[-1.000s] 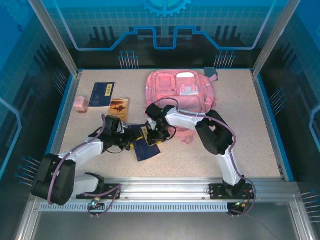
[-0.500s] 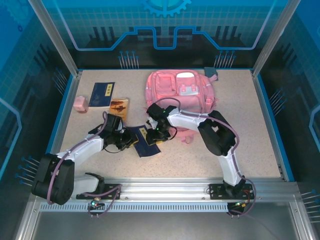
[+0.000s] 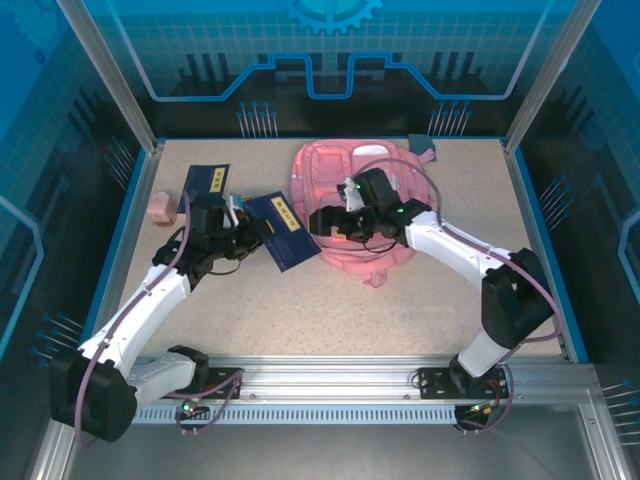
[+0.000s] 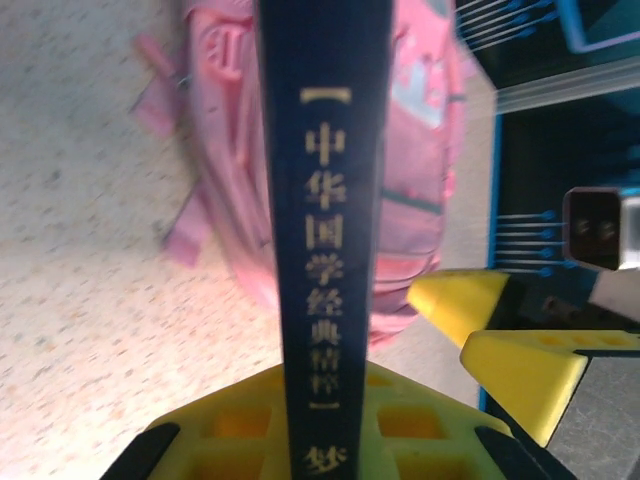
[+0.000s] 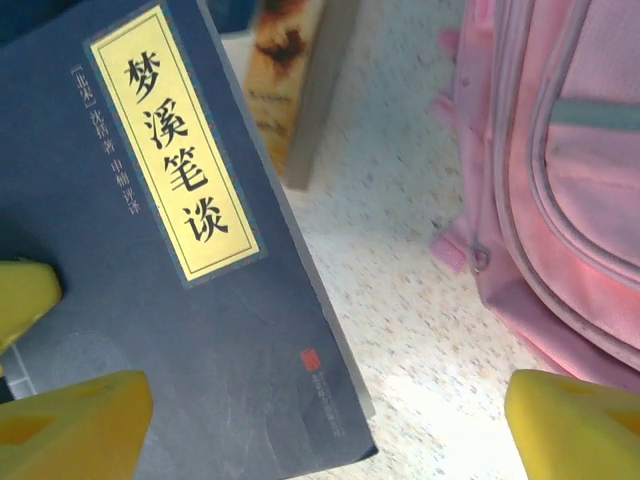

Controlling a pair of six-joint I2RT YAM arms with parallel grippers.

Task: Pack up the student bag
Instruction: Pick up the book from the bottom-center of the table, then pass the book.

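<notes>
The left fingers [image 4: 200,445] are clamping a dark blue book [image 3: 285,230] and are holding it tilted, off the surface [image 3: 400,310], just beside the pink backpack [image 3: 325,165]. The backpack is lying flat at the far middle of the surface. The right fingers [image 5: 75,420] are standing wide apart, hovering over the left edge of the backpack, close to the book.

Bright, even overhead light; left wrist view blurred, perhaps overexposed
</notes>
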